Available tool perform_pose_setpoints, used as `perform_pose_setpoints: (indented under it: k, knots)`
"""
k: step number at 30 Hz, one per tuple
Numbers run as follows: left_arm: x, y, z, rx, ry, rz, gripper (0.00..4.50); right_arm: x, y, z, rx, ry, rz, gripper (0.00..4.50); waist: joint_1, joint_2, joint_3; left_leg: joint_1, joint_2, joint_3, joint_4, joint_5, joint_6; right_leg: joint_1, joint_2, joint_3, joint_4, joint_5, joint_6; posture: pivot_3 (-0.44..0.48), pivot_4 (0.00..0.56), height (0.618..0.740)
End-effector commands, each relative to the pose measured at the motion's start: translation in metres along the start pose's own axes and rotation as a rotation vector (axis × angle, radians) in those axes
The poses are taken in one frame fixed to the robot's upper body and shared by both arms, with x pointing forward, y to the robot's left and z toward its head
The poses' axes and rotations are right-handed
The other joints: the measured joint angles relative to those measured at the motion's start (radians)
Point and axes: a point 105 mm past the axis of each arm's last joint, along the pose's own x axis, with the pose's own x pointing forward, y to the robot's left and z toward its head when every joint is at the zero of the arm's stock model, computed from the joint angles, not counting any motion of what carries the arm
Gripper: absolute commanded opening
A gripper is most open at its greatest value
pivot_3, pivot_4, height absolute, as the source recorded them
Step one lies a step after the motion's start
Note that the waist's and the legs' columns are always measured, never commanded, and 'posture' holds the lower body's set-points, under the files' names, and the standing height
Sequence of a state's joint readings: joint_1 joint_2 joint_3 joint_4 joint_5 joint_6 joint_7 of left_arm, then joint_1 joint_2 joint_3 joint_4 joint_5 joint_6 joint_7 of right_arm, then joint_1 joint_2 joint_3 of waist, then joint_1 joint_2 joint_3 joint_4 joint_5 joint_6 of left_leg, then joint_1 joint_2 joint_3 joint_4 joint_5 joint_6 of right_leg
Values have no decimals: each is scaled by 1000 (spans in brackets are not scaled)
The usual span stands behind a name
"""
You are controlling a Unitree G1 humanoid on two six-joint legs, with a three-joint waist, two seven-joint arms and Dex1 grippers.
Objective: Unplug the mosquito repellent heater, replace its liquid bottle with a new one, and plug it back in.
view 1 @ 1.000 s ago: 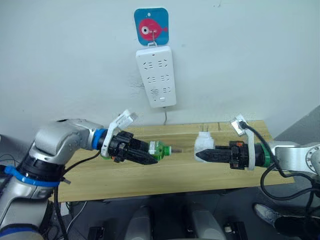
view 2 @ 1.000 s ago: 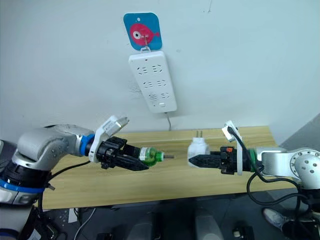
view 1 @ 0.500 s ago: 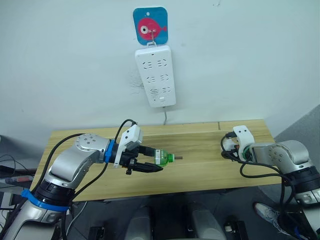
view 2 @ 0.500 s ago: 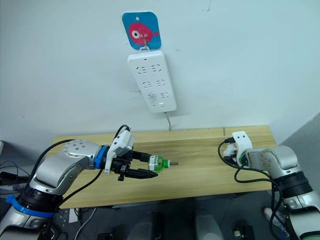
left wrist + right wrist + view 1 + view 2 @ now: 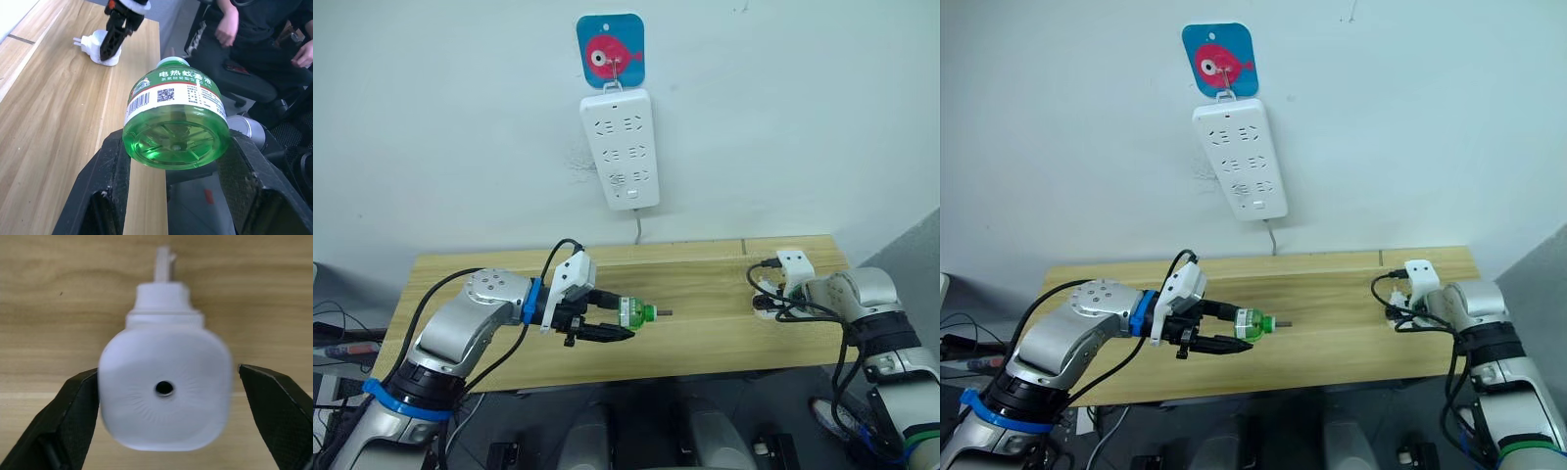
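Note:
My left gripper (image 5: 619, 318) is shut on a green liquid bottle (image 5: 632, 312), held level above the middle of the wooden table (image 5: 705, 343) with its wick pointing right. The bottle's base (image 5: 176, 142) sits between both fingers. The white mosquito repellent heater (image 5: 165, 389) lies on the table near its right end, vent hole up and plug pins pointing away. My right gripper (image 5: 168, 374) is open around it, one finger (image 5: 73, 416) at its side and the other a little apart. From the left wrist view, the heater (image 5: 100, 43) lies under the right gripper (image 5: 113, 41).
A long white power strip (image 5: 620, 149) hangs on the wall from a blue fish hook (image 5: 610, 51), its cable dropping behind the table. A person (image 5: 254, 29) sits beyond the table's right end.
My right arm swung right and down, set the heater on the table's right end and opened around it. The left gripper keeps the bottle in about the same place.

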State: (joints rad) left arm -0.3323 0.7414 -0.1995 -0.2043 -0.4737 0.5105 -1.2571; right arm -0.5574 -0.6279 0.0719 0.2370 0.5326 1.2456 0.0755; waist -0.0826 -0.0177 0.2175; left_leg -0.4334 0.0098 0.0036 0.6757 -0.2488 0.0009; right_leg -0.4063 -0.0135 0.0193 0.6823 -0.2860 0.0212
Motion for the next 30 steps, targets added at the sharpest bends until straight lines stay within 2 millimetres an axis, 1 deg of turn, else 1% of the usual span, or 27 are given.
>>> perform_pose_setpoints:
  k: [1,3,5,6,7,10,13,15,17,25,29,30]
  knots:
    - [1,5,17,70,-81,54,2194,-44,-4,28,29,-202,45,4500,3,1,1,-1,0,-1,0,0,0,0,0,0,0,0,0,-157,218,740]
    - [3,11,22,96,-127,104,2194,-64,14,34,51,-299,162,4500,2,1,0,-1,0,-1,0,0,0,0,-1,-1,0,0,0,-174,214,740]
    - [8,24,35,106,-245,207,2194,-98,56,36,25,-447,392,4500,0,0,0,0,0,-2,0,0,0,1,-1,-1,0,0,0,-191,212,740]
    - [11,30,41,114,-298,258,2194,-112,74,35,50,-521,487,4500,-1,0,0,0,1,-2,0,0,0,1,0,-2,0,0,0,-202,210,740]
    - [14,34,46,127,-340,299,2194,-124,88,36,82,-602,558,4500,-3,0,0,0,1,-2,0,0,0,1,0,-2,1,0,0,-209,208,740]
    - [18,41,53,150,-397,363,2194,-139,105,34,141,-712,629,4500,-8,1,-1,0,1,-1,0,0,0,1,0,-1,1,0,0,-219,204,740]
    - [24,46,58,179,-438,416,2194,-152,127,30,198,-776,750,4500,-9,1,-1,0,-1,-1,1,0,0,1,-1,0,1,0,1,-224,199,740]
    - [29,47,59,198,-450,430,2194,-161,144,34,353,-786,937,4500,-13,1,-1,0,-1,0,1,0,0,1,-1,0,1,1,1,-225,195,740]
    - [32,47,62,211,-465,439,2194,-163,153,37,419,-775,1010,4500,-19,1,-2,0,-1,-1,1,0,0,1,-1,-1,1,1,1,-226,194,740]
    - [38,43,71,222,-502,426,2194,-153,166,53,460,-749,1017,4500,-27,1,-2,0,-1,-1,1,0,0,1,-1,-1,1,1,1,-210,184,740]
    - [40,40,72,226,-505,420,2194,-153,172,63,485,-766,1045,4500,-29,1,-2,0,-1,-1,1,0,0,1,0,-1,1,1,1,-206,182,740]
    - [40,40,72,228,-506,422,2194,-154,174,64,493,-768,1056,4320,-29,1,-2,0,-1,-1,1,0,0,1,0,-1,1,1,1,-206,182,740]
